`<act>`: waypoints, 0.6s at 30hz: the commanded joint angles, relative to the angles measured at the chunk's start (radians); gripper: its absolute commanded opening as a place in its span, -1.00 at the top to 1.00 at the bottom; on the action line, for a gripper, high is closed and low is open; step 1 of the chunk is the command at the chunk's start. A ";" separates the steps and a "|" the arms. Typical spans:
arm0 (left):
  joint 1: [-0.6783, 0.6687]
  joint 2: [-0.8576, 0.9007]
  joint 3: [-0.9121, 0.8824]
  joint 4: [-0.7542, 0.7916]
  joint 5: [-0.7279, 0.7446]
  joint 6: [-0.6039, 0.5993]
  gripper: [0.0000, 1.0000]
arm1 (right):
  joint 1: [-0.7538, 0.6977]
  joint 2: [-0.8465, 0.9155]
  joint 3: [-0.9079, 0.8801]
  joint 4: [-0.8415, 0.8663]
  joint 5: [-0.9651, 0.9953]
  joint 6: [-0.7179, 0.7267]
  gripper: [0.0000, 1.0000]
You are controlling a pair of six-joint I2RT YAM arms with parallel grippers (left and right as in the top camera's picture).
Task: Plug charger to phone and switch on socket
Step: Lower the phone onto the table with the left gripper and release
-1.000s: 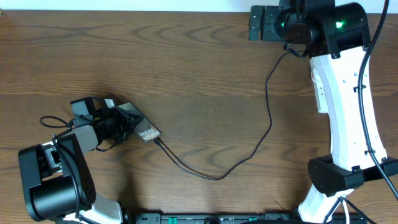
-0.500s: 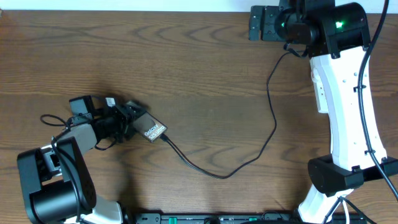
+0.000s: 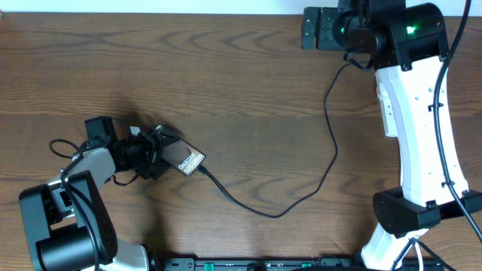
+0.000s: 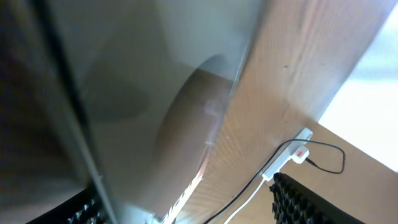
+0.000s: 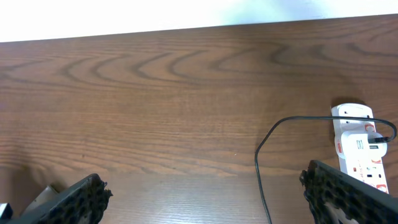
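Observation:
The phone (image 3: 187, 159) lies on the wooden table at lower left, white lettering up. Its left end sits between the spread fingers of my left gripper (image 3: 160, 150), which is open. In the left wrist view the phone (image 4: 155, 112) is a blurred surface filling the left half of the frame. The charger (image 3: 331, 154), a thin black cable, meets the phone's lower right edge and loops right and up under the right arm. The socket (image 5: 359, 149) is a white strip with the charger (image 5: 261, 168) running from it. My right gripper (image 5: 208, 199) hangs open above bare table, holding nothing.
The right arm's white body (image 3: 414, 113) stands along the right side and hides the socket from above. The socket (image 4: 292, 158) and its white cord (image 4: 255, 193) show far off in the left wrist view. The table's back edge (image 5: 186, 28) meets a white wall.
My left gripper has opened from shut. The phone has slid slightly right and turned, dragging the cable's near end with it. The right arm has not moved.

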 commanded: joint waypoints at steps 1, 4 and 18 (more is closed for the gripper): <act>-0.001 0.057 -0.059 -0.053 -0.307 -0.013 -0.54 | -0.003 -0.001 0.010 -0.001 0.009 -0.005 -0.99; -0.001 0.057 -0.059 -0.073 -0.336 -0.017 -0.54 | -0.003 -0.001 0.010 -0.002 0.009 -0.005 -0.99; -0.001 0.053 -0.055 -0.147 -0.457 -0.126 -0.54 | -0.005 -0.001 0.010 -0.002 0.024 -0.005 -0.99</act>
